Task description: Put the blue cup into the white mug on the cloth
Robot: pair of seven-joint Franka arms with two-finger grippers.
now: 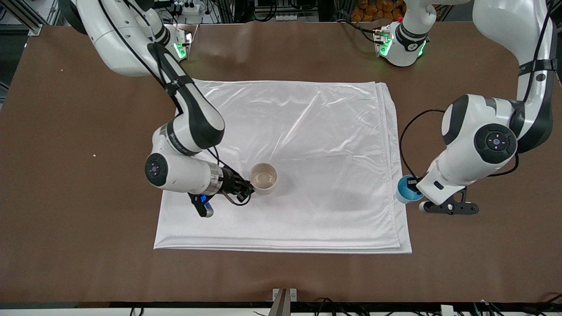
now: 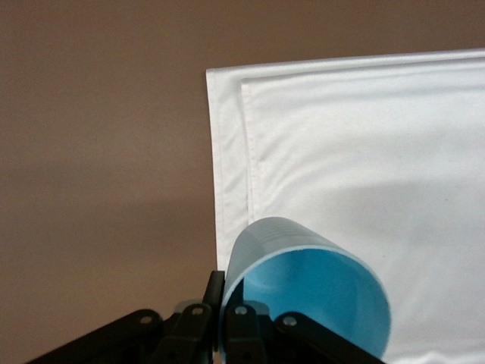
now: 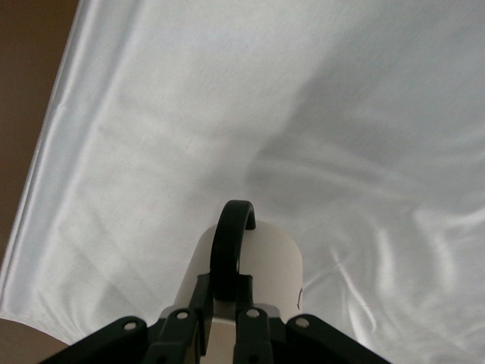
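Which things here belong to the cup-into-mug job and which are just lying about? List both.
Job:
- blue cup, rim pinched by the left gripper over the cloth's edge
- white mug above the cloth, handle held by the right gripper
- cloth

Lying about:
- two small crumbs on the brown table

High front view, two close wrist views

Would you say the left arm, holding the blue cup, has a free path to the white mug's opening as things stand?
Probably yes. The left gripper pinches the blue cup at the cloth's edge. The white mug hangs open-topped in the air; the right gripper grips only its handle, and bare cloth lies between.
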